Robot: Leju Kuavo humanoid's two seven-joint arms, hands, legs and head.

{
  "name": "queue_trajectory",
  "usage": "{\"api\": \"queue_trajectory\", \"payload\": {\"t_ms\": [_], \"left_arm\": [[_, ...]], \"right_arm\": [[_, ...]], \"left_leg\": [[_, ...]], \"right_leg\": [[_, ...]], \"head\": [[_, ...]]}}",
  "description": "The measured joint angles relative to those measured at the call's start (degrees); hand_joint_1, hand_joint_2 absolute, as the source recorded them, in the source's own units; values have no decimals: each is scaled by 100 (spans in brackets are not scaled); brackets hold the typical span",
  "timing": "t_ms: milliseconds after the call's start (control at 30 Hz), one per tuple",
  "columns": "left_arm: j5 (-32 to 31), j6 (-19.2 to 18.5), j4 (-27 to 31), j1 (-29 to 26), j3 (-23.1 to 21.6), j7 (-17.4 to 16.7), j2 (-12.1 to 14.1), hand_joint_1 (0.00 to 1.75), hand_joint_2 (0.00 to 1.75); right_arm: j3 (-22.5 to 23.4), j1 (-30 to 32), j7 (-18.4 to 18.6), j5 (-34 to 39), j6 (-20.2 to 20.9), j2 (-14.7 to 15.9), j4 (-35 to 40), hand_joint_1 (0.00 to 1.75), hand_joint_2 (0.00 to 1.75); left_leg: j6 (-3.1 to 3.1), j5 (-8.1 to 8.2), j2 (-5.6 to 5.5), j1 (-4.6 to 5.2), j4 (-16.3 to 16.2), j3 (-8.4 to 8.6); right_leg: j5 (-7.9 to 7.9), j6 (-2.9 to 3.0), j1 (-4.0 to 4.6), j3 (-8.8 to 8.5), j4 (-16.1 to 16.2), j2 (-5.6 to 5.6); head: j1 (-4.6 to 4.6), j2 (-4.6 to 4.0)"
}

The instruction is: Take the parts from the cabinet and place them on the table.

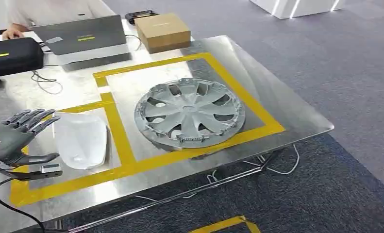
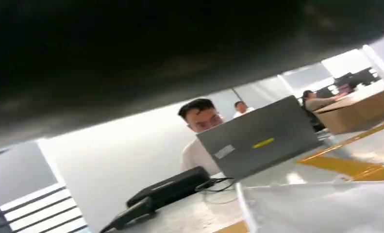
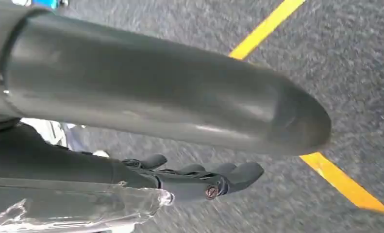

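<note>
A steel table point(image 1: 287, 114) stands on grey carpet, marked off in yellow tape point(image 1: 117, 131) into two boxes, with a laptop point(image 1: 80, 34), a cardboard box point(image 1: 161, 31) and a black case point(image 1: 12, 54) along its far edge, where a person sits. Two parts already lie on it: a silver hubcap point(image 1: 190, 112) in the right box and a white cover point(image 1: 80, 140) in the left one.

The left hand point(image 1: 16, 138) hovers at the table's near-left corner, just left of the cover, fingers spread apart and holding nothing; this looks like the release of the cover. In the right wrist view the right hand point(image 3: 199, 177) hangs low over the carpet, fingers loosely extended with clear crinkled plastic point(image 3: 78, 208) beside them; whether it grips that, I cannot tell.

Next would likely be drawing the left arm back clear of the cover, then turning to the cabinet for any remaining part.
</note>
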State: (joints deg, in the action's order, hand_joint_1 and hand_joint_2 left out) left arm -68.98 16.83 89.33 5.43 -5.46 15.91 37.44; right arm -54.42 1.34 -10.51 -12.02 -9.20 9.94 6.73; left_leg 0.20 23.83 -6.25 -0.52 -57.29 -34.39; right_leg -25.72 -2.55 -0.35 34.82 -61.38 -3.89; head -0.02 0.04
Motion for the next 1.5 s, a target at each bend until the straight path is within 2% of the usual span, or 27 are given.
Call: {"api": "queue_trajectory", "payload": {"t_ms": [33,67,167,233,267,333,367,467,500,533,567,667,700,733,767,867,900,967,1000,1033,1067,1167,1200,1267,1367,1433,1500], "left_arm": [[0,-7,-11,3,0,-4,-9,0,0],[-2,-15,-22,10,2,-9,-15,0,0],[-7,-37,-61,-6,28,-44,-9,0,0],[-11,-50,-92,12,61,-63,-4,0,0],[-11,-52,-105,41,66,-87,-18,0,0],[-18,-79,-131,15,66,-101,-46,0,0],[-26,-94,-155,-5,66,-111,-61,0,0],[-66,-157,-194,-14,90,-190,-68,0,0],[-68,-171,-203,-14,120,-212,-66,0,0],[-70,-186,-214,-4,144,-232,-72,0,0],[-81,-201,-227,12,166,-249,-76,0,0],[-87,-203,-264,-50,203,-271,-83,0,0],[-94,-203,-271,-55,219,-275,-74,0,0],[-103,-203,-275,-41,243,-280,-66,0,0],[-105,-203,-278,-39,249,-291,-79,0,0],[-133,-219,-306,-92,275,-341,-101,0,0],[-138,-221,-317,-112,297,-356,-103,0,0],[-138,-221,-341,-159,374,-404,-103,0,0],[-138,-221,-350,-182,422,-424,-103,0,0],[-138,-221,-358,-204,477,-446,-103,0,0],[-138,-223,-374,-210,524,-468,-105,0,0],[-166,-254,-450,-345,689,-537,-109,0,0],[-186,-260,-481,-395,754,-555,-103,0,0],[-195,-262,-544,-413,881,-575,-123,0,0],[-206,-264,-612,-458,927,-586,-173,0,0],[-205,-267,-664,-503,942,-586,-199,0,0],[-225,-278,-684,-505,995,-614,-206,0,0]], "right_arm": [[-2,2,5,0,0,7,0,0,0],[-9,-10,4,-2,-2,9,0,0,0],[-20,-16,22,-9,-7,9,0,0,0],[-26,-23,22,-18,-15,16,11,0,0],[-29,-15,31,-20,-13,15,11,0,0],[-31,1,44,-22,-2,15,11,0,0],[-31,5,55,-22,2,15,11,0,0],[-31,-9,64,-37,2,13,11,0,0],[-33,-15,68,-46,-6,13,13,0,0],[-33,-13,74,-61,-18,20,13,0,0],[-35,-10,81,-72,-26,20,15,0,0],[-50,-34,90,-90,-44,22,18,0,0],[-55,-41,90,-90,-48,22,24,0,0],[-55,-36,90,-92,-63,24,24,0,0],[-57,-35,90,-99,-74,24,24,0,0],[-66,-1,94,-101,-94,22,24,0,0],[-68,4,94,-101,-94,22,24,0,0],[-68,2,105,-96,-92,22,24,0,0],[-68,3,107,-94,-85,22,24,0,0],[-66,4,109,-90,-70,22,24,0,0],[-66,8,112,-88,-48,22,24,0,0],[-66,-8,127,-88,-13,22,24,0,0],[-66,-11,133,-88,-13,11,26,0,0],[-66,-5,142,-88,-17,15,26,0,0],[-66,19,144,-88,-15,15,26,0,0],[-66,15,144,-88,-15,15,26,0,0],[-64,0,147,-92,-18,13,26,0,0]], "left_leg": [[-31,5,-66,32,-21,-24],[-57,-4,-153,3,-32,-55],[-194,-73,-389,-39,37,-87],[-237,110,257,12,-190,-191],[-271,320,444,5,-554,-373],[-311,680,556,-18,-1440,-817],[-331,695,560,-33,-1655,-940],[-353,128,657,-53,-846,-518],[-352,-90,844,-47,-323,-221],[-365,-91,1215,-9,4,-46],[-259,-83,1103,3,47,-40],[-150,-70,866,20,50,-64],[-101,-92,790,-25,71,-45],[-68,-86,723,-34,71,-42],[-29,-89,668,-34,71,-45],[-6,-84,430,-11,68,-47],[-6,-84,344,-7,67,-45],[-8,-83,170,-7,64,-29],[-18,-80,87,-13,63,-18],[-38,-76,26,-23,63,-24],[-77,-75,-53,9,24,-60],[-208,-156,-270,-55,99,-96],[-230,-144,-245,-52,84,-111],[-293,119,383,-4,-267,-269],[-343,672,562,-21,-1511,-867],[-361,511,570,-36,-1536,-872],[-351,41,701,-38,-621,-372]], "right_leg": [[-78,43,-43,-71,171,-250],[-95,19,-43,-152,238,-194],[-72,110,-22,-187,273,26],[-49,187,-33,-245,356,191],[-49,196,-24,-258,366,274],[-66,217,-17,-261,364,453],[-75,216,-18,-264,364,540],[-120,175,-26,-317,363,780],[-148,145,-24,-354,362,852],[-182,99,31,-382,353,918],[-221,57,48,-388,332,975],[-250,-6,51,-495,411,1199],[-294,-70,17,-459,395,1079],[-427,-86,8,-415,200,709],[-629,-88,8,-233,-180,526],[-1076,-75,13,461,-1457,410],[-981,-58,14,512,-1456,408],[-457,-15,13,249,-726,355],[-170,8,7,5,-169,226],[-80,27,-21,-139,196,-69],[-133,27,-68,-201,310,-207],[-114,99,0,-244,274,12],[-82,149,-45,-263,327,95],[-73,223,-27,-299,368,237],[-91,246,-13,-297,368,475],[-106,238,-13,-308,366,666],[-138,202,-15,-343,365,826]], "head": [[-11,0],[-11,0],[-9,0],[-83,0],[-88,0],[-94,0],[-94,0],[-92,0],[-94,0],[-101,0],[-96,0],[-83,0],[-85,0],[-52,0],[-31,0],[-24,0],[-20,0],[-22,0],[-22,0],[-20,0],[-31,0],[-22,0],[-30,0],[-92,0],[-87,0],[-90,0],[-90,0]]}}
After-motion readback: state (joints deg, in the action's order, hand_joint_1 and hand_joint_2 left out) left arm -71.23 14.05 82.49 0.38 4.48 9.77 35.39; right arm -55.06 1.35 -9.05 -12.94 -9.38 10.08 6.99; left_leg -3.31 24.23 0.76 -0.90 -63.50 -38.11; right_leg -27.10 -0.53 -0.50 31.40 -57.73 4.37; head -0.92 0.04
